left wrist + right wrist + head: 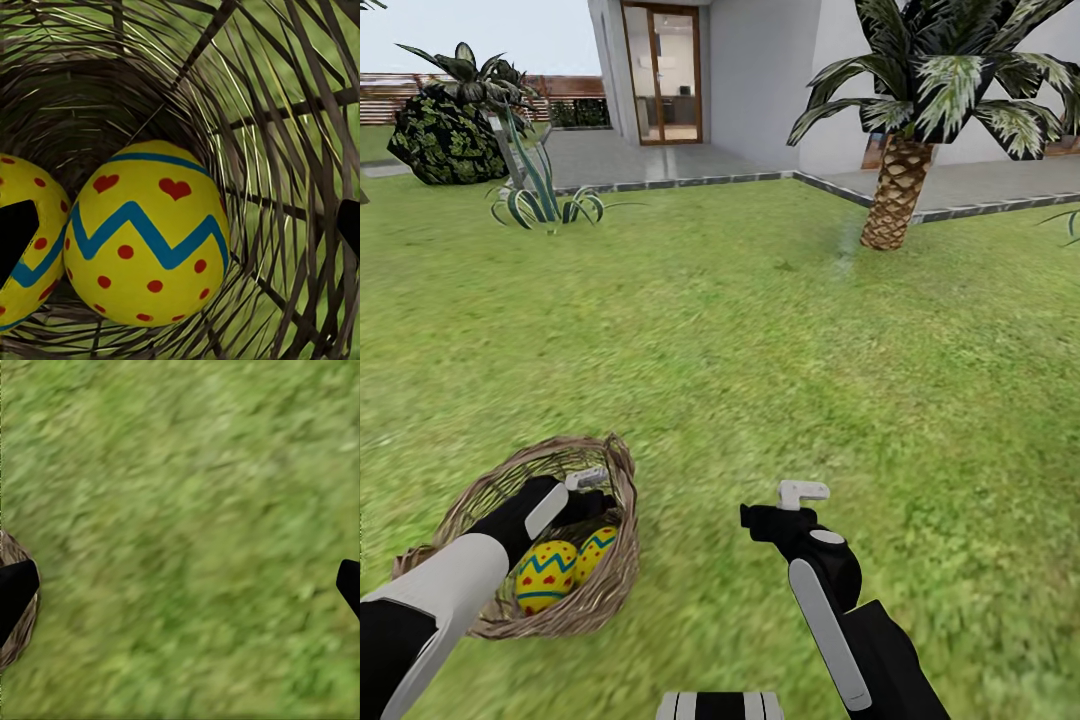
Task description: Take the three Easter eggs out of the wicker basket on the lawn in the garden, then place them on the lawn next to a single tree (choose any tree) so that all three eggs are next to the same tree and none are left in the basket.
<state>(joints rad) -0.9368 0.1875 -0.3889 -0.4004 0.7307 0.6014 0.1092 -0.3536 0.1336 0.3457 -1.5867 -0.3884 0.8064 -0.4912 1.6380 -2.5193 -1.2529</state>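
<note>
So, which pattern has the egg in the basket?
The Easter egg is yellow with a blue zigzag band, red dots and red hearts, clearest in the left wrist view.

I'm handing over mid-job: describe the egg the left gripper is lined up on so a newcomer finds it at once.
Start at the brown woven wicker basket on the green lawn, where the left gripper reaches in. Two yellow Easter eggs lie side by side inside. The target egg, centred between the open fingers in the left wrist view, has red hearts above its blue zigzag band; the neighbouring egg sits partly behind a fingertip.
</note>
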